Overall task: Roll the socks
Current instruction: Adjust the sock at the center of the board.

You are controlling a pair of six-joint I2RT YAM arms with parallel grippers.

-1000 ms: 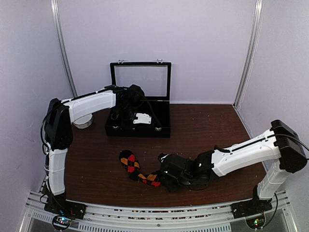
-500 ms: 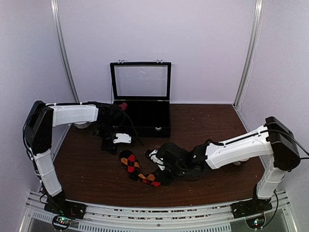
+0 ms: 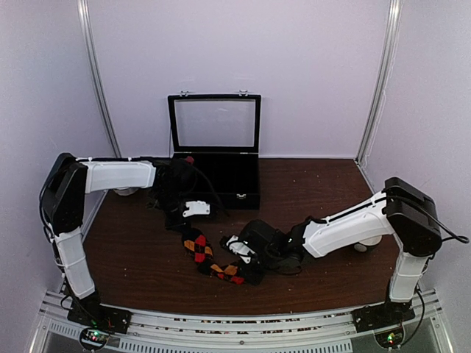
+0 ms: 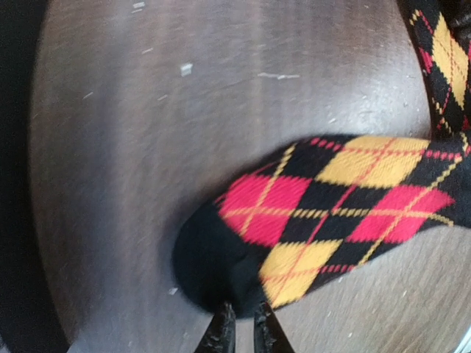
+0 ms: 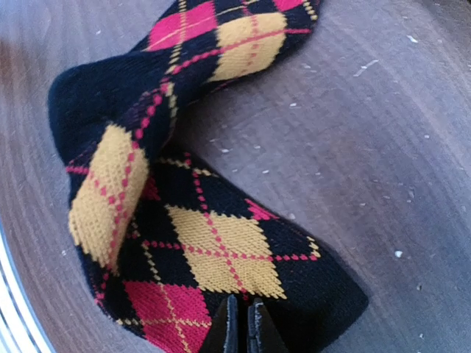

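Observation:
The black argyle sock [image 3: 207,257] with red and orange diamonds lies bent on the brown table [image 3: 316,191]. My left gripper [image 3: 184,226] has its jaws nearly together, tips [image 4: 241,312] at the edge of the sock's black toe [image 4: 210,265]. My right gripper [image 3: 246,265] is at the sock's other end. Its fingers [image 5: 241,303] are pinched on the fabric [image 5: 213,243] beside the black band. A small pink-red bit [image 3: 188,159] shows at the box's left back corner, behind the left arm; I cannot tell whether it is the pink sock.
A black box [image 3: 228,193] with its glass lid [image 3: 215,123] raised stands at the back of the table. A round silver thing [image 3: 125,190] sits behind the left arm and a white round thing [image 3: 364,245] under the right arm. A metal rail [image 3: 235,327] runs along the near edge.
My left arm has swung from the box down to the sock's toe. My right gripper has shut on the sock and shifted left and away from the near edge.

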